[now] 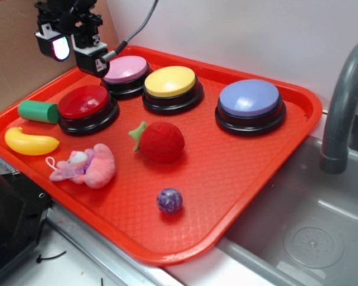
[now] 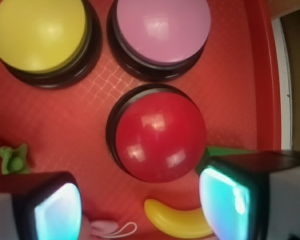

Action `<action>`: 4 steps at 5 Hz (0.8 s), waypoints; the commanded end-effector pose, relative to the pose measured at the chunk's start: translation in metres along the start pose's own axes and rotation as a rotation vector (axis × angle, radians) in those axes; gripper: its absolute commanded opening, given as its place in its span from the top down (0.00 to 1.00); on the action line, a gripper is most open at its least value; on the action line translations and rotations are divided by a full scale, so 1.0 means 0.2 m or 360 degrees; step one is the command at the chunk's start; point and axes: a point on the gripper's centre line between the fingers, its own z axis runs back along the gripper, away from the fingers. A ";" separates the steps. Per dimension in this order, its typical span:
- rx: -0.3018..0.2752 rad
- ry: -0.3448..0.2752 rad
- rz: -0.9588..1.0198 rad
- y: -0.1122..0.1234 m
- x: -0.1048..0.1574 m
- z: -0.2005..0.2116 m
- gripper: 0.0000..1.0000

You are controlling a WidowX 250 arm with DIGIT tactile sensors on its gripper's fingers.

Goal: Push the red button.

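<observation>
The red button [image 1: 85, 105] has a glossy dark-red dome on a black round base and sits at the left of the red tray [image 1: 238, 173]. In the wrist view the red button [image 2: 159, 136] lies in the middle, just ahead of the fingers. My gripper [image 1: 74, 47] hangs well above the tray's back left, over the red and pink buttons. It is open [image 2: 142, 210], the two glowing pads far apart with nothing between them.
A pink button [image 1: 126, 72], a yellow button [image 1: 171, 86] and a blue button [image 1: 250, 102] stand along the tray's back. A green cylinder [image 1: 38, 111], yellow banana [image 1: 30, 142], pink plush [image 1: 86, 167], plush strawberry [image 1: 161, 142] and purple ball [image 1: 169, 201] lie around. A sink with faucet [image 1: 343, 107] is on the right.
</observation>
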 end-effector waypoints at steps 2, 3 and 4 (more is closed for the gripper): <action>0.0030 -0.0160 0.0012 0.02 0.05 0.19 0.00; 0.0041 -0.0175 0.0027 0.03 0.04 0.21 0.00; 0.0073 -0.0243 0.0048 0.05 0.01 0.25 0.00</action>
